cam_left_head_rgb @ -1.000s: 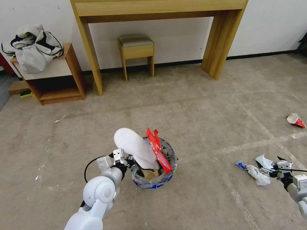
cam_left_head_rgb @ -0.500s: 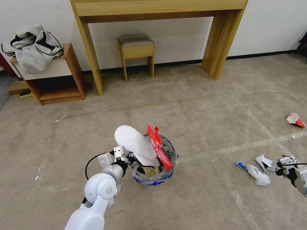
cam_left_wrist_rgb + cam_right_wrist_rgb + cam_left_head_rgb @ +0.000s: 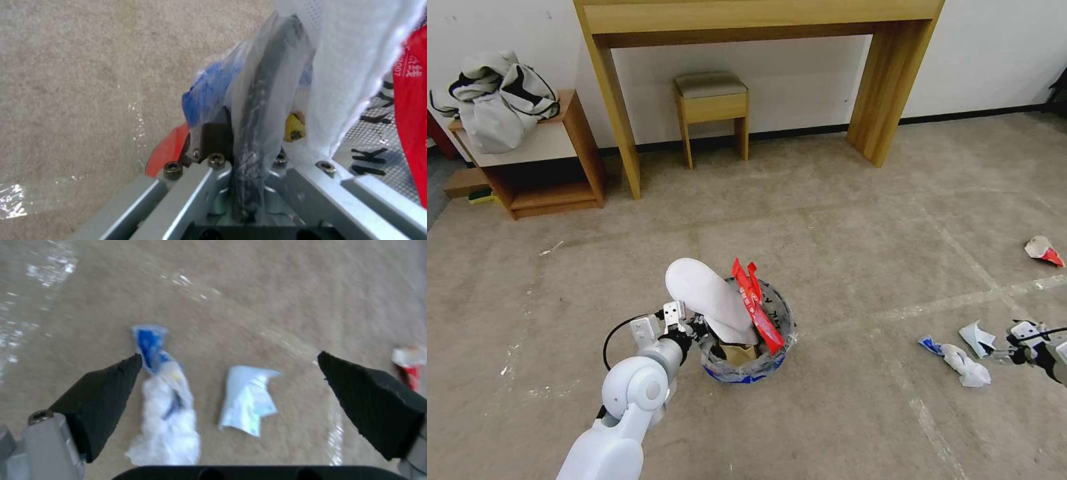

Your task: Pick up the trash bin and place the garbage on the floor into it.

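The trash bin, with a blue band and a clear liner, is held at its left rim by my left gripper, which is shut on it. A white slipper, a red wrapper and a brown paper bag stick out of the bin. In the left wrist view the rim runs between the shut jaws, with the slipper beside it. My right gripper hangs open low at the right. Under it lie a white-blue crumpled paper and a pale blue paper.
A red-and-white scrap lies on the floor at the far right. A wooden console table, a stool and a low shelf bearing a grey-white jacket stand along the back wall.
My right gripper has drawn back to the right, away from the papers, which stay on the floor. The left arm with the bin has shifted slightly farther off.
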Tool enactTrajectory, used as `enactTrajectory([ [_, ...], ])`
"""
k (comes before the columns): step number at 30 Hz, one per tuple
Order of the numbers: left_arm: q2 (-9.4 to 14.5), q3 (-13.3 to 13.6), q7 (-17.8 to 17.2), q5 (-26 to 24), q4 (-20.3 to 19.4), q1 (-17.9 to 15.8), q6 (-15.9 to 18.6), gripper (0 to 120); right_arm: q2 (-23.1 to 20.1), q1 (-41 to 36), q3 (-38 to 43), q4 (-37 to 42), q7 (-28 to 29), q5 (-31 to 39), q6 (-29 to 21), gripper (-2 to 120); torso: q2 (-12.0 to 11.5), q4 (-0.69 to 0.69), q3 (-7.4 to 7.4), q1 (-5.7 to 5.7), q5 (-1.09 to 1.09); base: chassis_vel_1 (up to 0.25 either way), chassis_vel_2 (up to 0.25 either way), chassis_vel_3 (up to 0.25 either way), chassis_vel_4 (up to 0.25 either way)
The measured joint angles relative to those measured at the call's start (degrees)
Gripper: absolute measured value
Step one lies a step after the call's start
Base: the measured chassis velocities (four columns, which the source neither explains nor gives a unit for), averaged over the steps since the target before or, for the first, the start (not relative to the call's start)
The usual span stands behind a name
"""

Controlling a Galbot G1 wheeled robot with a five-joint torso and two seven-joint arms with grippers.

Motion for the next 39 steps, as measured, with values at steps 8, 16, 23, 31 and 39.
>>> enactTrajectory([
  [8,-0.3,0.4,0.0,-0.1,0.6,-0.6,0.0,1,-0.2,3.5,-5.1,-0.9,-5.5,-0.4,-1.4,100,0.0,0.01,0.00,0.00,0.01,0.000,0.000,0.000,0.000],
  [16,-0.6,0.7,-0.2,-0.2,1.0,-0.9,0.0,1,-1.4,6.8,-9.6,-4.2,-12.6,2.0,-7.2,100,0.0,-0.01,0.00,0.00,0.00,0.000,0.000,0.000,0.000],
  [23,-0.7,0.3,-0.1,-0.2,0.7,-0.8,0.0,1,-2.1,10.2,-11.4,-7.9,-14.0,-0.6,-9.4,100,0.0,0.02,0.00,0.00,0.00,0.000,0.000,0.000,0.000],
  [31,-0.5,0.3,0.1,-0.3,1.0,-0.8,-0.1,1,-1.3,12.6,-13.9,-12.5,-15.6,-2.1,-10.1,100,0.0,-0.01,0.00,0.00,-0.01,0.000,0.000,0.000,0.000],
  [39,-0.1,0.2,0.2,-0.9,1.4,-1.2,-0.2,1,2.3,18.6,-18.6,-20.0,-15.7,-4.9,-8.2,100,0.0,0.00,0.00,0.00,0.01,0.000,0.000,0.000,0.000],
])
